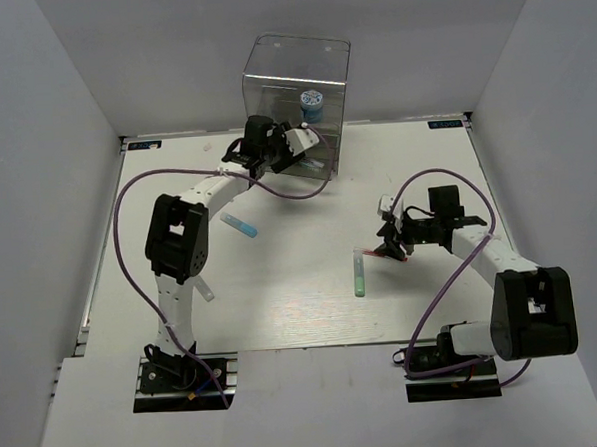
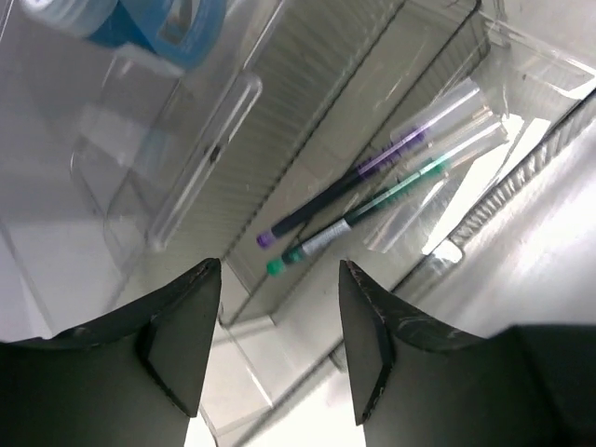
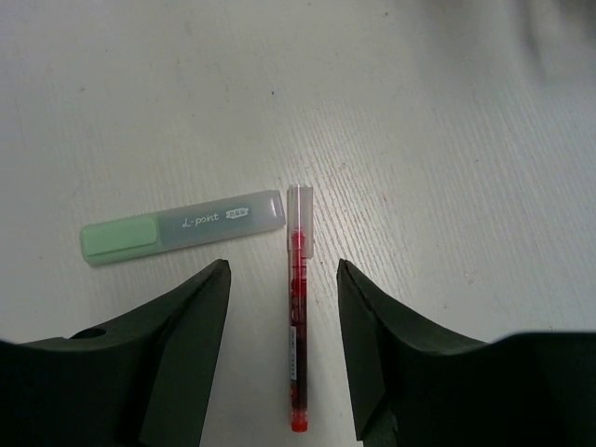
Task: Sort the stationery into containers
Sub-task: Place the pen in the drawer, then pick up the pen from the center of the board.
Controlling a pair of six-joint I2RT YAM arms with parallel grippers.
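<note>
The clear box unit (image 1: 296, 78) stands at the table's back edge, with the blue-white pot (image 1: 312, 104) showing through its wall. My left gripper (image 1: 296, 143) is open and empty at the box's lower front. In the left wrist view two pens, one purple-capped (image 2: 345, 186) and one green-capped (image 2: 363, 209), lie in a clear drawer (image 2: 307, 112) beyond the open left gripper (image 2: 277, 270). My right gripper (image 3: 282, 270) hangs open over a red pen (image 3: 296, 326), which lies on the table between the fingers, untouched. A green marker (image 3: 182, 228) lies just left of the pen's cap.
A white marker with a blue cap (image 1: 241, 225) lies on the table right of the left arm's elbow. The green marker (image 1: 359, 272) sits mid-table left of the right gripper (image 1: 390, 244). White walls close in the table on three sides.
</note>
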